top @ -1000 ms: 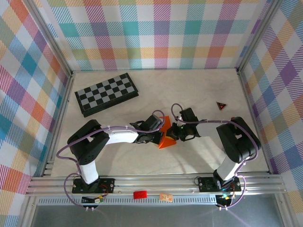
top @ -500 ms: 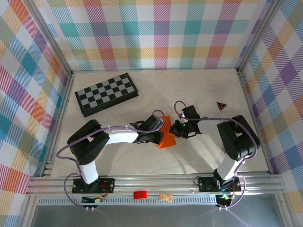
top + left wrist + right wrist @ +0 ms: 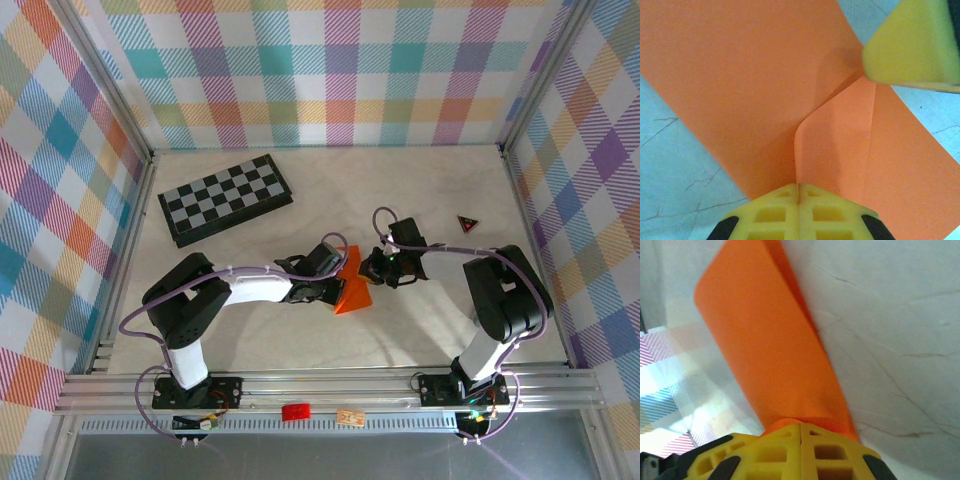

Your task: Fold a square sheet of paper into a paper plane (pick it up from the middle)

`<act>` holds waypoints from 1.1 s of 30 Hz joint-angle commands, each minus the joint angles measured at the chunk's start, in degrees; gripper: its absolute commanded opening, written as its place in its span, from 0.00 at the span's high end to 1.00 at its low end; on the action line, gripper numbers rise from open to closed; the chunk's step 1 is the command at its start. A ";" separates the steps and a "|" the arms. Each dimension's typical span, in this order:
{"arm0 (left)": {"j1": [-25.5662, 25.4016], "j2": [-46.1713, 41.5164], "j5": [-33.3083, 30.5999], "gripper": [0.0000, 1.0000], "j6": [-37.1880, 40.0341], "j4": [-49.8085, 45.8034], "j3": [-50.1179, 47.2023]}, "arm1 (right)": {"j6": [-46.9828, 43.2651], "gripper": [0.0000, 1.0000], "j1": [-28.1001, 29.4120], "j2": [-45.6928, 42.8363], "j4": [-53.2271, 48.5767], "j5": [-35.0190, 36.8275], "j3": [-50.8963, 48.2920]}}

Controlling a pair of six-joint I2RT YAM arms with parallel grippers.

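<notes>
— Plaid walls [image 3: 340,70], pale table [image 3: 300,340]. Where's the paper [image 3: 352,293]?
— Mid-table, partly folded, with a crease showing. The board [image 3: 225,198] lies at its 10 o'clock and the triangle [image 3: 467,223] at its 2 o'clock, both well apart from it.
— And the 2 grippers?
— The left gripper [image 3: 337,285], at the paper's 9 o'clock, has its jaws pressed together on a fold. The right gripper [image 3: 372,270], at 1 o'clock, is likewise shut, but sliding along the paper.

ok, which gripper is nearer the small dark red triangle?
Right. The right gripper slides along the bright orange paper sheet left of the small dark red triangle; the left gripper holds it from the opposite, farther side.
</notes>
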 commanded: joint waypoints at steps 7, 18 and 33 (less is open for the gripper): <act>0.46 0.27 -0.83 0.97 1.18 -4.62 -0.23 | -2.12 0.97 -3.40 1.07 0.45 1.33 -2.60; 0.48 0.22 -1.18 0.97 1.41 -5.50 0.17 | 1.35 0.92 0.02 -3.41 5.05 -2.90 -2.68; 0.43 0.39 -1.08 0.97 1.72 -5.76 0.32 | -2.55 0.93 -0.34 -0.40 -3.97 -0.96 1.57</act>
